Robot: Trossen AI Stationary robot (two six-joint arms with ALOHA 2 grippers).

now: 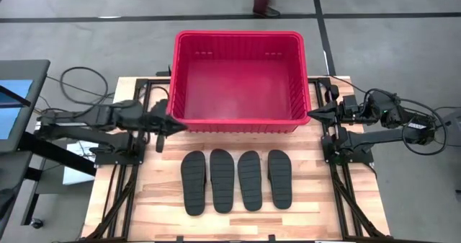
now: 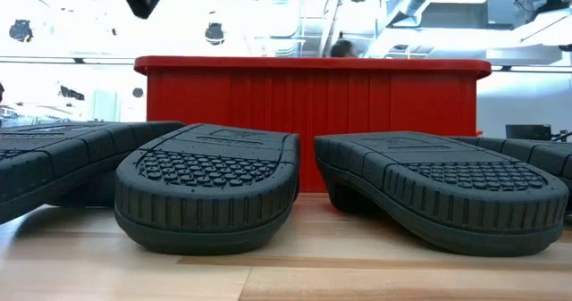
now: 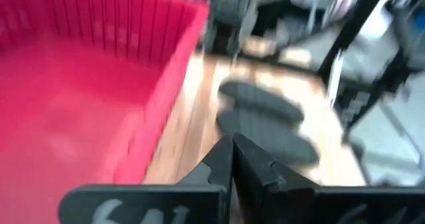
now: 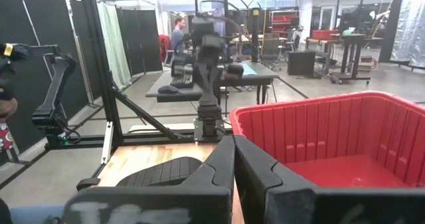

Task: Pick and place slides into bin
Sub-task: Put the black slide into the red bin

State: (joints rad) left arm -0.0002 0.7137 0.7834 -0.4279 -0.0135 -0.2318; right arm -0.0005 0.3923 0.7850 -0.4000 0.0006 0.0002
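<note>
Four black slides [image 1: 236, 180] lie side by side, soles up, on the wooden table [image 1: 144, 200], filling the front of the low view, where the two middle soles [image 2: 210, 189] and [image 2: 442, 189] show their studded tread. They sit in a neat row, toes toward the bin [image 1: 238, 81], and none of them touches a gripper. From left to right in the high view they are at [image 1: 193, 182], [image 1: 222, 179], [image 1: 249, 179] and [image 1: 279, 177].

Just behind the row stands the bin, a large red crate with ribbed walls and a thick rim, open side up; nothing shows inside it. In the low view its wall [image 2: 313, 104] rises behind the slides.

At the bin's left wall, near its front corner, hangs the left gripper [image 1: 173, 124], fingers pressed together with no gap, holding nothing; its wrist view shows the closed tips [image 3: 232, 159] with the red wall beside them and blurred slides beyond. Opposite, by the bin's right front corner, waits the right gripper [image 1: 315, 113], its fingers likewise closed together [image 4: 233, 159] and empty.

A person sits at a desk in the room behind
</note>
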